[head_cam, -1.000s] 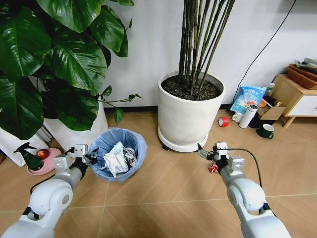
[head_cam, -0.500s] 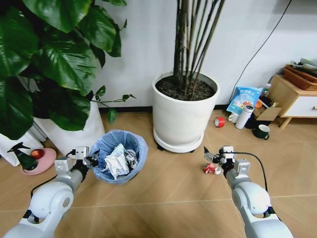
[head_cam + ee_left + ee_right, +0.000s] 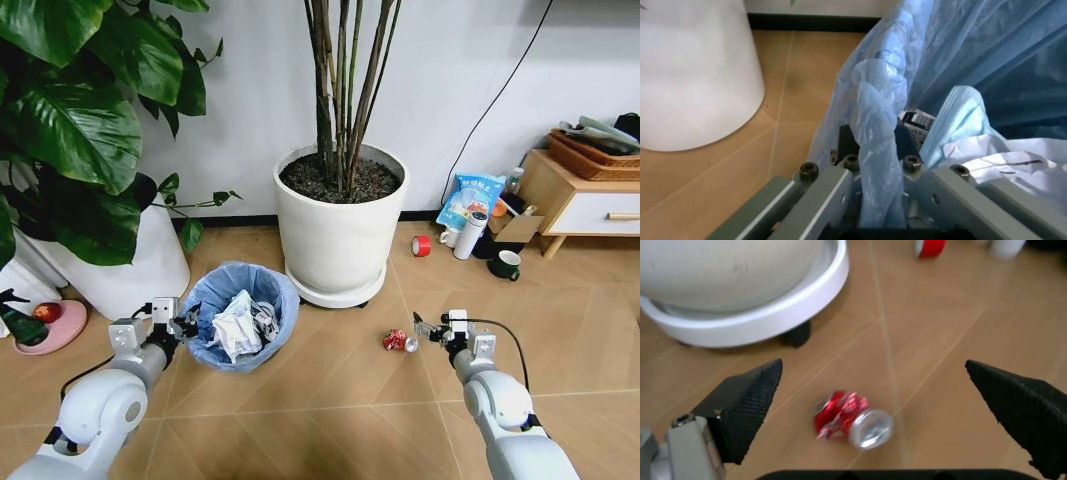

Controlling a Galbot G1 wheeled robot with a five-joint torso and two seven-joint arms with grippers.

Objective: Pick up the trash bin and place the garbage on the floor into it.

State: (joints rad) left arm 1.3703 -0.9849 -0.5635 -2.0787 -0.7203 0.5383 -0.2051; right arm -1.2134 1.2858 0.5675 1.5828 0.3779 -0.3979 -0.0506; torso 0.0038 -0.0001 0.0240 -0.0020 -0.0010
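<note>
We are lining up on the crushed red can (image 3: 395, 341), lying on the floor (image 3: 330, 390) at 9 o'clock of our right gripper (image 3: 880, 405), fingers spread wide, touching nothing. Our left gripper (image 3: 870, 210) is clenching the trash bin (image 3: 240, 312) rim. Next move, we judge: lowering around the can.

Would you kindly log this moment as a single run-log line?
left gripper: shut on trash bin rim | right gripper: open, beside crushed red can | can: on floor
</note>
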